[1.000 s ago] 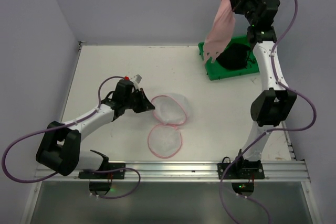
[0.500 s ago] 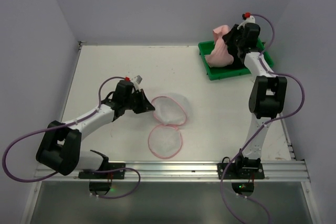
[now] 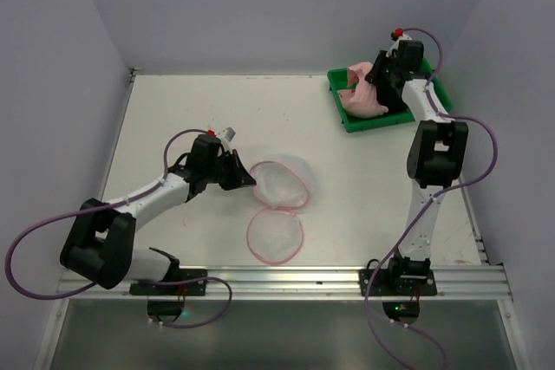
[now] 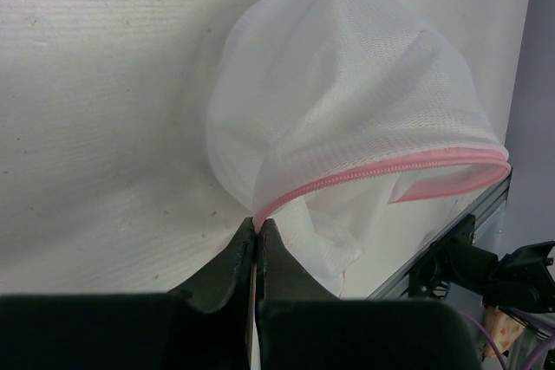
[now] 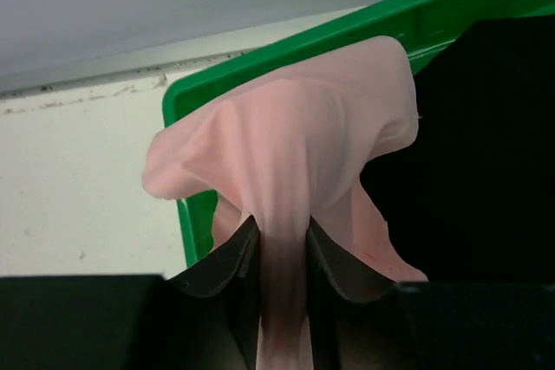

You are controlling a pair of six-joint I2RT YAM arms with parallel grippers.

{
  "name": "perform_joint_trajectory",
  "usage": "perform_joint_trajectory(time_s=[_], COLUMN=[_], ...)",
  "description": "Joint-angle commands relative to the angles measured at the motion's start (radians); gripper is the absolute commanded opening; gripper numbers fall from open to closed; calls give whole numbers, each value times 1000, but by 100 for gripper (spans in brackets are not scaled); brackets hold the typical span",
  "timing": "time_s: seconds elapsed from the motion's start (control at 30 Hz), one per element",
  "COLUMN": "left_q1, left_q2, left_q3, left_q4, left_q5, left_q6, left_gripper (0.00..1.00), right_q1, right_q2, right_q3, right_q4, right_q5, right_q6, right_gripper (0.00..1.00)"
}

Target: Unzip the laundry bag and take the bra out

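Note:
The white mesh laundry bag (image 3: 283,181) lies open mid-table, its round lid (image 3: 275,235) flopped toward the near edge. My left gripper (image 3: 244,176) is shut on the bag's pink zipper trim (image 4: 373,172) at its left side; the wrist view shows the trim pinched between the fingertips (image 4: 258,224). My right gripper (image 3: 371,86) is opening on the pale pink bra (image 3: 362,100), which is bunched low in the green tray (image 3: 347,119) at the back right. In the right wrist view the bra (image 5: 295,145) runs between the jaws and drapes over the tray's corner (image 5: 186,101).
The green tray holds something black (image 5: 486,153) under the bra. The back wall runs just behind the tray, and a side wall stands to its right. The aluminium rail (image 3: 286,282) lies along the near edge.
My right gripper came down from high above the tray with the hanging bra, which now lies bunched in the tray. The left gripper and the bag have barely moved.

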Motion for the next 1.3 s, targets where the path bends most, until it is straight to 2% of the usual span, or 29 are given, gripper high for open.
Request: perform_joint_trajectory(time_s=[0.0, 0.1, 0.3, 0.37, 0.63, 0.8, 1.03, 1.1, 1.17, 1.2, 1.23, 1.27], left_q1=[-4, -3, -4, -4, -3, -3, -1, -3, -3, -1, -1, -1], left_q2=[-8, -8, -8, -5, -11, -9, -23, -29, -57, -64, -73, -84], left_q3=[-11, -11, -11, -12, -9, 0, 18, 21, 18, 17, 14, 12], left_q4=[42, 42, 37, 37, 42, 36, 31, 27, 19, 16, 8, 5], left_q5=[21, 21, 15, 15, 23, 15, -5, -9, -17, -20, -22, -22], left_q6=[23, 23, 29, 29, 29, 30, 18, 18, 17, 17, 17, 15], left_gripper=[0, 0, 0, 0, 0, 0, 1, 5, 15, 19, 30, 35], right_q1=[-4, -2, -2, -2, 42, 125, 291, 312, 312, 312, 311, 311], right_q2=[74, 91, 27, -27, -248, -457, -789, -838, -889, -897, -904, -903], right_q3=[99, 124, 105, 85, -23, -195, -688, -776, -910, -910, -944, -952], right_q4=[-157, -187, -197, -188, -207, -168, 38, 86, 155, 163, 168, 174], right_q5=[-45, -55, -19, -6, 30, 69, 28, 1, 2, 17, 31, 57], right_q6=[-50, -49, -57, -63, -98, -68, 55, 120, 176, 183, 190, 193], right_gripper=[29, 37, 61, 69, 88, 91, 89, 89, 87, 87, 87, 87])
